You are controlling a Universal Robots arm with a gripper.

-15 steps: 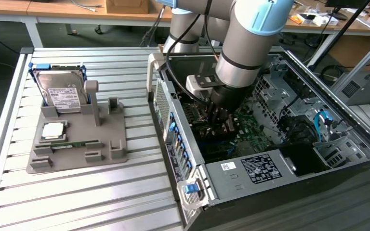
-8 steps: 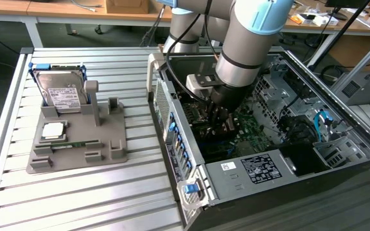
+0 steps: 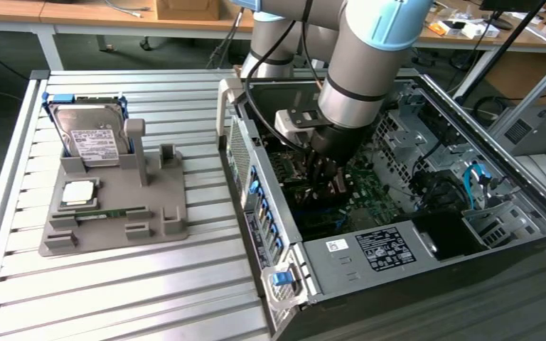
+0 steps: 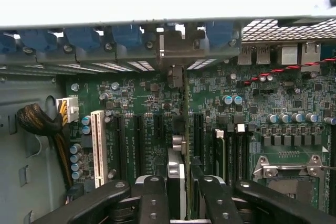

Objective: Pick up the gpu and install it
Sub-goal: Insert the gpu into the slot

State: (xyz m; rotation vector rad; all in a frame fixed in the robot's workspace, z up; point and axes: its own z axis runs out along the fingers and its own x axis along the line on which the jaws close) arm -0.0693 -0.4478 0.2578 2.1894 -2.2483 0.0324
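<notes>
Card (image 4: 181, 145) edge-on between my fingers: in the wrist view I see the gpu as a thin vertical sliver running from the gripper (image 4: 178, 192) up toward the rear slot brackets (image 4: 173, 51), with its silver end bracket against that row. The two black fingers (image 4: 152, 198) sit on either side of it and are closed on its near end, so I read the jaws as grasping the gpu, not released. The card stands upright over the motherboard (image 4: 273, 103), lined up along the dark expansion slots; I cannot tell whether its edge connector is fully seated or just resting above the slot.

Beside the card on one side are more black slots and a white slot (image 4: 97, 148), then a bundle of braided cables (image 4: 39, 121) ending in a white plug. On the other side sit rows of blue-topped capacitors (image 4: 286, 118) and the metal processor socket frame (image 4: 286, 169). A red-and-black twisted wire (image 4: 283, 69) crosses the board near the rear ports. Blue retaining clips (image 4: 126, 35) line the chassis edge above the brackets.

From the exterior view, the arm (image 3: 368, 64) reaches down into the open computer case (image 3: 349, 270), its gripper (image 3: 328, 170) deep among the components. On the exterior view's left, a grey fixture tray (image 3: 111, 234) on the slatted table (image 3: 111, 298) holds a silver hard drive (image 3: 93, 138), a processor (image 3: 79, 193) and a green memory stick (image 3: 111, 212), well apart from the case.
</notes>
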